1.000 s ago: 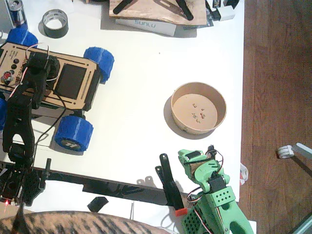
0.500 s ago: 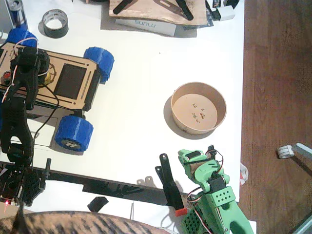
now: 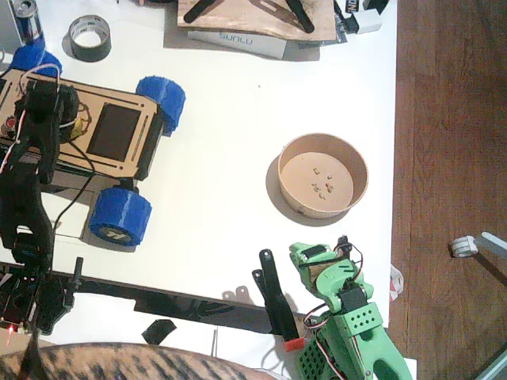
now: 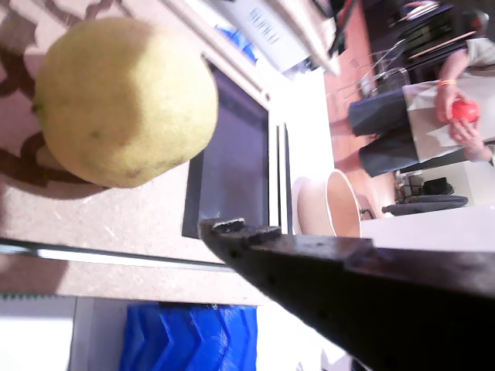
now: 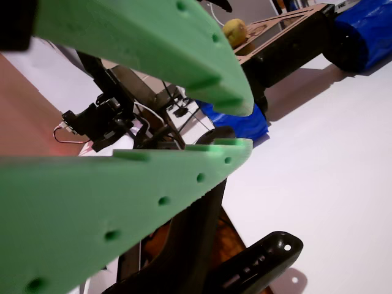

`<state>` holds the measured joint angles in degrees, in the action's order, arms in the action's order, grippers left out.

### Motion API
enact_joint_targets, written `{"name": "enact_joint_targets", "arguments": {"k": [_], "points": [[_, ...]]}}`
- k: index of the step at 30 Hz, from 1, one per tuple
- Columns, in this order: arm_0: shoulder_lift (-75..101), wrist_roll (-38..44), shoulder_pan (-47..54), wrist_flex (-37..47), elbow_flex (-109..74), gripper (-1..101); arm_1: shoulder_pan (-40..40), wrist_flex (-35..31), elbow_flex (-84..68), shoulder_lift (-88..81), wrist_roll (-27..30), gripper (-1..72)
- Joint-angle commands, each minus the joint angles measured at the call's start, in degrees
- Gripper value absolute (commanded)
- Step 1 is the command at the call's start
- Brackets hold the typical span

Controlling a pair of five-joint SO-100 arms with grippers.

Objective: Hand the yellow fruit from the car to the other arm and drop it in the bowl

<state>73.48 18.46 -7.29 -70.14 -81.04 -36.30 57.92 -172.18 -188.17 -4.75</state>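
Observation:
The yellow fruit (image 3: 78,128) lies on the wooden deck of the car (image 3: 119,134), beside its dark panel. My black left arm reaches over the car, and its gripper (image 3: 70,119) is at the fruit. In a wrist view the fruit (image 4: 124,100) fills the upper left. One black finger (image 4: 309,270) sits below it with a gap between them; the other finger is out of frame. The bowl (image 3: 322,176) stands to the right. The other arm, green, rests at the front edge. Its gripper (image 5: 245,125) is slightly open, holds nothing, and points at the distant fruit (image 5: 234,32).
A black tape roll (image 3: 89,37), a can (image 3: 28,17) and a box with a wood board (image 3: 238,24) line the back. The table ends at the right above a wooden floor (image 3: 451,119). A person holding something red (image 4: 464,108) stands beyond the bowl.
My left gripper has shifted left and a little back over the car's deck, settling at the fruit. The green arm has not moved.

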Motion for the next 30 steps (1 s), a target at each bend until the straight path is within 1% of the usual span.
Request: {"name": "enact_joint_targets", "arguments": {"k": [1,3,6,15,17,20,21,24,30], "points": [[5.0,0.3,-0.5,7.7,-5.8,36,0.0,0.3,2.5,-0.4,0.7,-0.1],[6.0,0.3,-1.1,9.1,-7.2,36,0.0,0.3,2.5,-0.4,0.7,-0.1],[6.3,0.2,-1.2,8.5,-7.4,36,0.0,0.3,2.5,-0.4,0.7,-0.1],[2.9,0.2,-1.2,11.6,-7.0,36,0.0,0.3,2.5,-0.4,0.7,-0.1],[2.4,0.2,-1.2,12.0,-6.9,34,0.0,0.3,2.5,-0.4,0.7,-0.1],[2.4,0.1,-1.2,12.1,-7.2,26,0.0,0.3,2.5,-0.4,0.7,-0.1],[2.4,-0.2,-1.2,12.1,-7.3,21,0.0,0.3,2.5,-0.4,0.7,-0.1],[2.2,-0.4,-1.1,12.2,-7.3,0,0.0,0.4,2.5,-0.4,0.7,-0.1],[1.5,-0.4,-1.1,12.1,-7.3,0,0.0,0.4,2.5,-0.4,0.7,-0.1]]}}
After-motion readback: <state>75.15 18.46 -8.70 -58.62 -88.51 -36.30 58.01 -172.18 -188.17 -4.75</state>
